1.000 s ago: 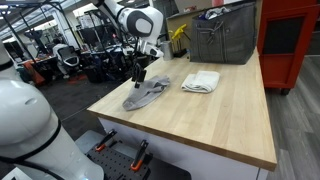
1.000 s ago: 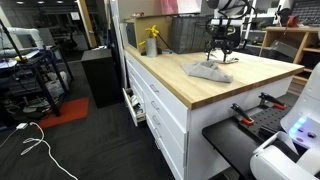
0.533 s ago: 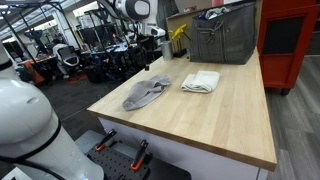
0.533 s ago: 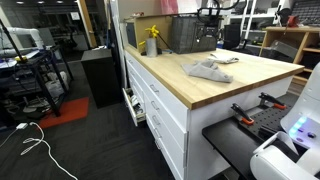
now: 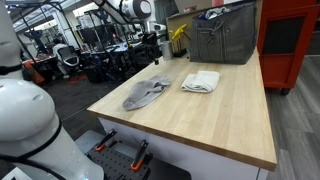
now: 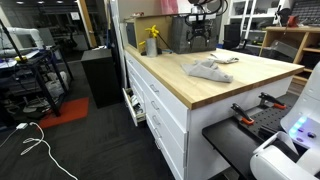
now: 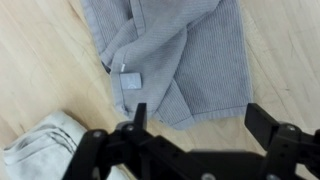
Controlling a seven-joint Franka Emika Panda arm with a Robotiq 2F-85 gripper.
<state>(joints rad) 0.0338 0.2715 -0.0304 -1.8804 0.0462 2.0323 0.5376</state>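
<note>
A crumpled grey cloth (image 5: 147,93) lies on the wooden table (image 5: 225,125), and it also shows in the other exterior view (image 6: 205,70). A folded white towel (image 5: 201,81) lies beside it. My gripper (image 5: 152,45) hangs above the grey cloth, open and empty, clear of both cloths. In the wrist view the open fingers (image 7: 200,120) frame the grey cloth (image 7: 165,50) below, with the white towel (image 7: 40,150) at the lower left.
A grey mesh bin (image 5: 222,35) and a yellow object in a metal cup (image 5: 178,38) stand at the back of the table. A red cabinet (image 5: 290,40) stands beyond it. Drawers (image 6: 150,100) line the table's side. Lab equipment and chairs fill the background.
The gripper was lower, above the grey cloth; it has lifted away empty, rising and moving toward the table's back edge. The grey cloth stays on the table.
</note>
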